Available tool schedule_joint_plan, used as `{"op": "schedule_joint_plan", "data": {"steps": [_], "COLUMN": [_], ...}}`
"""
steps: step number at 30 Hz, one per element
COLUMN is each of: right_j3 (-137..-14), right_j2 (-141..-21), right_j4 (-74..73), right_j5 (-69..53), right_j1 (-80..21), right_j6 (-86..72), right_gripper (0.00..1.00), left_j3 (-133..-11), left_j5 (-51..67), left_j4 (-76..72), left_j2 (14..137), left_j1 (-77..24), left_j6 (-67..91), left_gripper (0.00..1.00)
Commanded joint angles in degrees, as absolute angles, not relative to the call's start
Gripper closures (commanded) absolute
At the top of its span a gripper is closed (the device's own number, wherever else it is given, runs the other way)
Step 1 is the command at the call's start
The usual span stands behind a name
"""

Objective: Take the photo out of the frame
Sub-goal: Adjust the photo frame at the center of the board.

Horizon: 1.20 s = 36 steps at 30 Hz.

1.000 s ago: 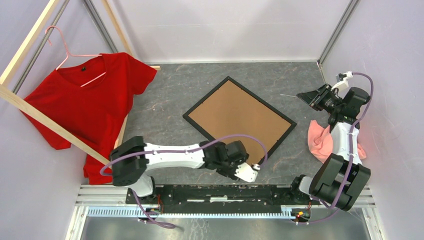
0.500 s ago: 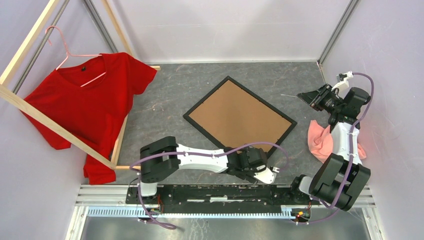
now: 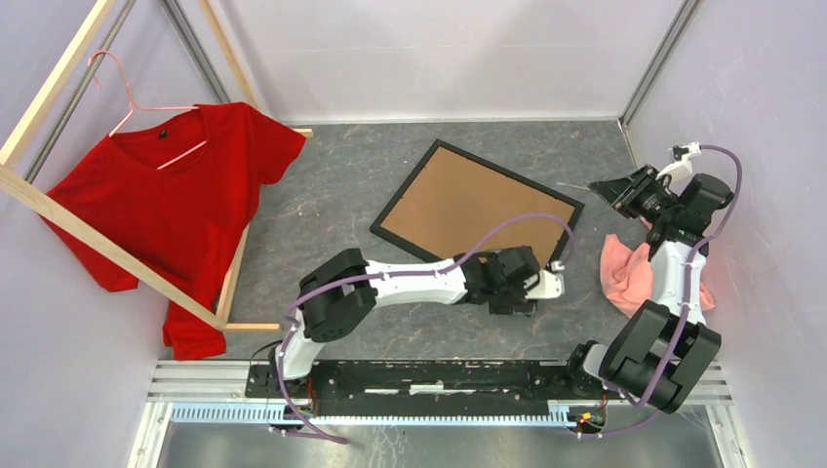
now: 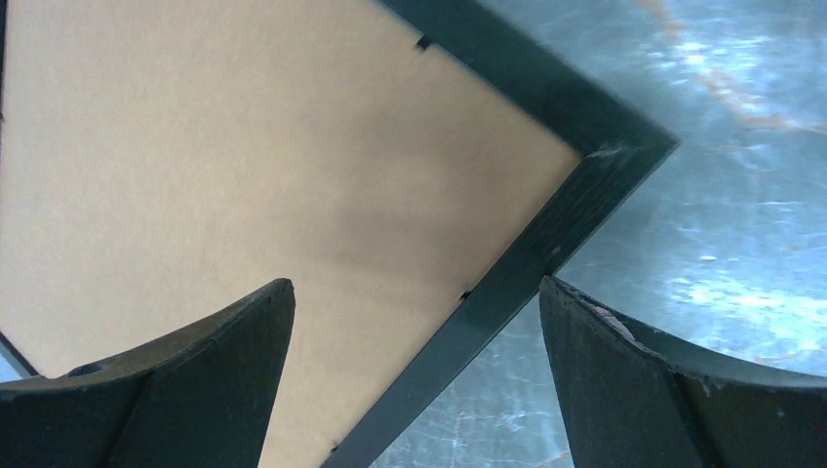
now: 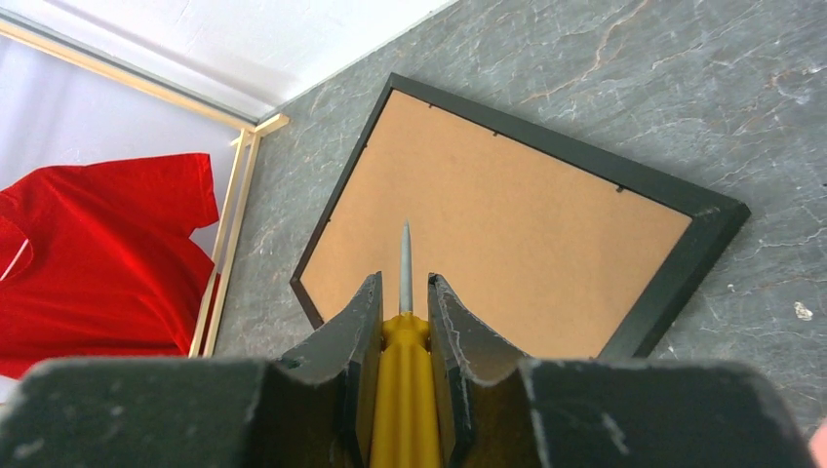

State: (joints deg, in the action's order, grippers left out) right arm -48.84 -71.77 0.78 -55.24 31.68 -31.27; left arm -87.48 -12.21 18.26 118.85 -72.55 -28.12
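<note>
my left fingers point(image 4: 195, 380) gape wide and empty over the thin black rectangular frame point(image 4: 512, 283), face-down mid-desk, probably to steady it; right fingers point(image 5: 351, 361) pinch a yellow-handled screwdriver point(image 5: 402, 390); photo hidden beneath brown backing board point(image 3: 473, 210).

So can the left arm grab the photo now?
Probably not yet. The frame lies back up, showing only its brown backing board, so the photo is hidden; the open left gripper hovers over one corner.

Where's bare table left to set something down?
Bare table lies between the red shirt and the frame, and along the back wall behind the frame. Crowded on the right: left gripper, right gripper with its screwdriver and pink cloth sit by the frame's corner.
</note>
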Motion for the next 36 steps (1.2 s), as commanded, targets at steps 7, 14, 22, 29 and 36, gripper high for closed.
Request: {"op": "schedule_joint_plan", "data": {"steps": [7, 14, 22, 29, 36], "right_j3": [-48.7, -48.6, -48.4, -48.3, -48.4], "right_j2": [-69.0, -69.7, -70.0, -70.2, -70.7], "right_j4": [4.7, 4.6, 4.6, 4.6, 4.5], "right_j5": [-54.4, -54.6, -54.5, -54.4, -54.6], "right_j1": [32.6, 32.6, 32.6, 32.6, 32.6], "right_j6": [-32.4, -32.6, -32.8, -32.7, -32.7], "right_gripper": [1.0, 1.0, 1.0, 1.0, 1.0], "left_j3": [-81.3, -76.8, -86.8, -89.4, -85.1], "left_j5": [-3.8, -10.0, -3.9, -0.3, 2.6], "left_j4": [14.4, 7.0, 17.9, 18.4, 17.8], "left_j2": [104.0, 95.8, 104.9, 113.1, 113.7], "left_j1": [-60.6, -47.9, -32.5, -23.7, -22.4], "left_j6": [-20.9, -15.6, -13.3, -7.3, -3.5], "left_gripper": [0.0, 0.0, 0.0, 0.12, 0.21]}}
